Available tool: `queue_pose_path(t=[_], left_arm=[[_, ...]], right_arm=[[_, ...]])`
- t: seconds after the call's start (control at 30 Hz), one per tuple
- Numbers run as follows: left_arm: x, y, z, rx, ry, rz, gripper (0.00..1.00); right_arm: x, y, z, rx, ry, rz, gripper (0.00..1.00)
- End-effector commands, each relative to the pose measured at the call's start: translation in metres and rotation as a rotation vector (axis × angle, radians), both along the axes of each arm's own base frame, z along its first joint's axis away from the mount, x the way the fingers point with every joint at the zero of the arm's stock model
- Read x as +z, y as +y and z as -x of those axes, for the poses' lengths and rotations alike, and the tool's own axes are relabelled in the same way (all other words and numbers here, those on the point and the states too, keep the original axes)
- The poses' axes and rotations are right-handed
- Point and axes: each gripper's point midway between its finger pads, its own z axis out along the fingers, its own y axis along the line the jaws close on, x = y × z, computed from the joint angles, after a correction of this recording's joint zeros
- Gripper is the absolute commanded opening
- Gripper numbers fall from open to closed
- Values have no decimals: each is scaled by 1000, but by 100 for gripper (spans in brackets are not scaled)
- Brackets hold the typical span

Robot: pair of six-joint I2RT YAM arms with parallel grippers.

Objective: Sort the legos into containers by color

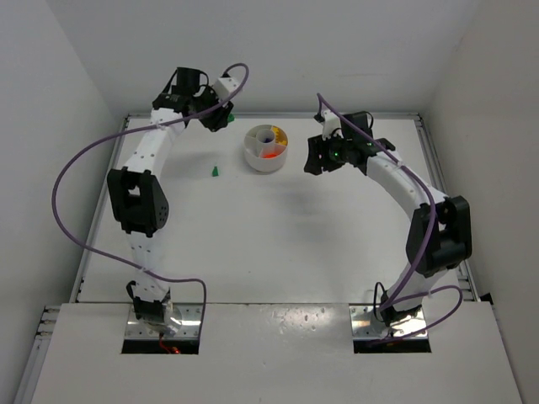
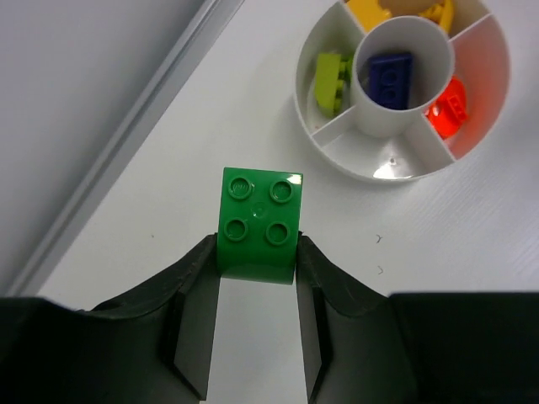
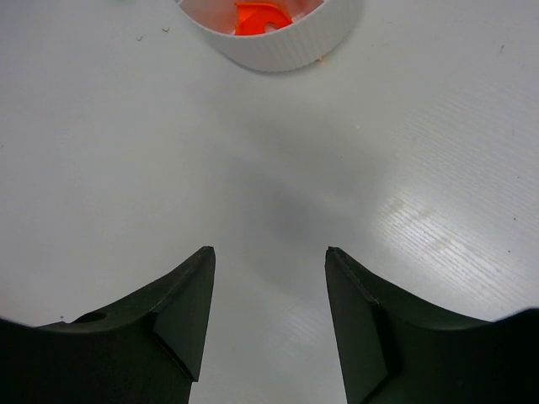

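My left gripper is shut on a green four-stud lego, gripped at its near end between the fingertips; in the top view it is just left of the dish. The round white divided dish holds a lime lego, a dark blue brick in the centre well, an orange-red lego and yellow legos. A small green lego lies on the table left of the dish. My right gripper is open and empty, just right of the dish.
A raised rail runs along the table's edge to the left of the held lego. White walls enclose the table at the back and sides. Purple cables loop off both arms.
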Motion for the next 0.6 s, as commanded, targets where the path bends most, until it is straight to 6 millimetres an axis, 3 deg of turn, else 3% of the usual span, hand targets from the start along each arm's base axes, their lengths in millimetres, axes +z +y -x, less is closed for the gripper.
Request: queue_pose_path(t=[0.0,0.03,0.33,0.37,0.57], left_arm=[[11,-27,23,-149,-2,-56,32],[2,-36,24,-165,20,-59,32],[-19,-74,26,-220,56,-110,30],[-14,-74,24,-220,44,-108,30],[-41,-75,22,-214,88,-151,30]], right_arm=[[27,1,-3,12,-80,-30,56],[27,1,-3,12,-80,-30,56],[29,1,-2,12,-89,-32,56],[29,1,-3,17,-94,-27,56],[29,0,0,17,-94,-27,56]])
